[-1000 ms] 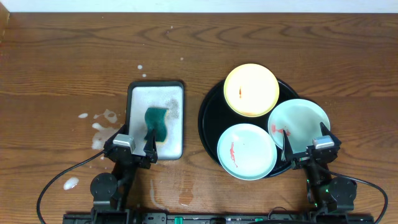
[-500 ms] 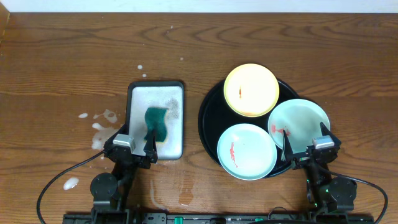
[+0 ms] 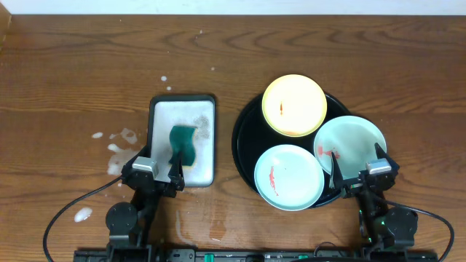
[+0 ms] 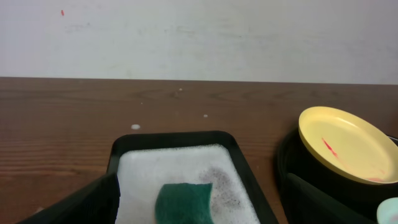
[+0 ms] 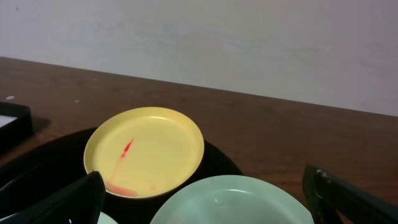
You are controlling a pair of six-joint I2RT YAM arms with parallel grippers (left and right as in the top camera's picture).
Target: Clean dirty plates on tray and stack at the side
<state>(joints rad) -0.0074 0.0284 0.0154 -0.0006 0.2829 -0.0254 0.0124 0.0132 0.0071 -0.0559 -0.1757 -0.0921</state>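
A round black tray (image 3: 246, 138) holds three plates: a yellow plate (image 3: 294, 105) with a small red mark at the back, a mint-green plate (image 3: 289, 177) with a red smear at the front, and a second mint-green plate (image 3: 350, 144) with a red smear overhanging the right rim. My right gripper (image 3: 355, 169) is open and empty just in front of the right mint plate (image 5: 236, 202); the yellow plate (image 5: 146, 151) shows beyond it. My left gripper (image 3: 156, 164) is open and empty over the near end of the soapy tray, in front of a green sponge (image 4: 183, 202).
A rectangular black-rimmed tray (image 3: 183, 138) of white foam holds the green sponge (image 3: 183, 145). Foam splashes (image 3: 116, 149) lie on the wood left of it. Brown wood tabletop (image 3: 87, 65) surrounds both trays.
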